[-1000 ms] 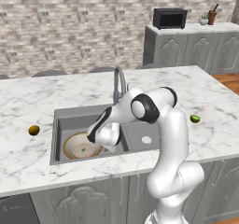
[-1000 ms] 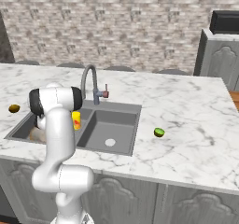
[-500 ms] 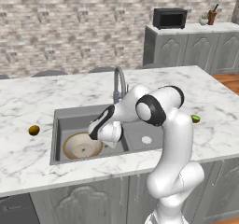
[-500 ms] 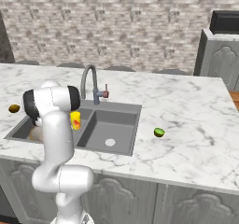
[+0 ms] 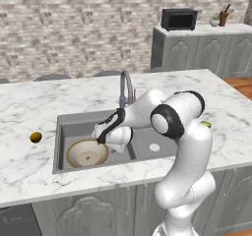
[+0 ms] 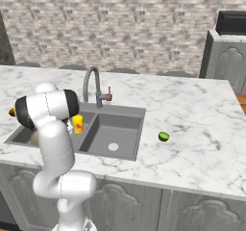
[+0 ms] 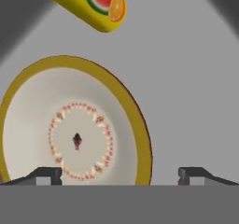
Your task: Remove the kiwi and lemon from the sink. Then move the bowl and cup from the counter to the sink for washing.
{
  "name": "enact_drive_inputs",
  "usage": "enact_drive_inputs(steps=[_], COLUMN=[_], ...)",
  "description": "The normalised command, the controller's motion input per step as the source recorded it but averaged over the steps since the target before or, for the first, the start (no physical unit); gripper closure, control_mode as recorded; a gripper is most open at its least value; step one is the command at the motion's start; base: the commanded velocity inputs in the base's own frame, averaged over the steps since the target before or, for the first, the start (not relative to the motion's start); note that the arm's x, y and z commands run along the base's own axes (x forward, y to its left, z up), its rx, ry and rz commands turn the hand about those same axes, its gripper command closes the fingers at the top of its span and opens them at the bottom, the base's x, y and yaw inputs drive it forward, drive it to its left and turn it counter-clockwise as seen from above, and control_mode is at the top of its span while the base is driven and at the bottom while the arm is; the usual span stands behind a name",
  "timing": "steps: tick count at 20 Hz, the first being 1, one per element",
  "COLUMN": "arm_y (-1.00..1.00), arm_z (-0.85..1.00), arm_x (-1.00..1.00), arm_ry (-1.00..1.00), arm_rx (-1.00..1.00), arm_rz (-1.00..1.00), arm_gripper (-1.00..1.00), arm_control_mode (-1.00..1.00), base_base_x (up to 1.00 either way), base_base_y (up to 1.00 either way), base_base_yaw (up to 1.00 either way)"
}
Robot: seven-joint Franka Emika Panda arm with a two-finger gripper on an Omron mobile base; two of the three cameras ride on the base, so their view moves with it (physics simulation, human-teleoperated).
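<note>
Over the left basin of the sink [image 5: 69, 132], the gripper [image 7: 119, 174] hangs released above the bowl [image 5: 87, 153]. Beside the bowl lies the cup [image 7: 88, 4], tipped over. On the worktop [image 6: 192, 124] rest two fruits.

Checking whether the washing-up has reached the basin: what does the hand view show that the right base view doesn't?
Hand view: the bowl lying flat on the sink floor, its dotted centre ring, and the open gripper above it. Right base view: the faucet, a green fruit on the counter. Both: the cup in the sink.
</note>
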Motion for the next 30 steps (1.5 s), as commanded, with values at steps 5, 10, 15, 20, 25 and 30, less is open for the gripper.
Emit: enact_drive_inputs(steps=[5, 10, 15, 20, 25, 30], arm_y=[-0.05, -0.06, -0.11, -0.17, -0.23, -0.27], arm_z=[0.37, 0.36, 0.36, 0.34, 0.31, 0.30], arm_x=[-0.19, -0.23, -0.25, -0.25, -0.29, -0.29], arm_ry=[0.00, 0.00, 0.00, 0.00, 0.00, 0.00], arm_rx=[-0.08, -0.07, -0.07, -0.08, -0.04, 0.00], arm_rz=[0.11, 0.10, 0.07, 0.05, 0.02, 0.00], arm_gripper=[-1.00, -1.00, -1.00, -1.00, -1.00, -1.00], arm_control_mode=[-1.00, -1.00, -1.00, -1.00, -1.00, -1.00], base_base_x=[0.00, 0.00, 0.00, 0.00, 0.00, 0.00], base_base_y=[0.00, 0.00, 0.00, 0.00, 0.00, 0.00], base_base_yaw=[0.00, 0.00, 0.00, 0.00, 0.00, 0.00])
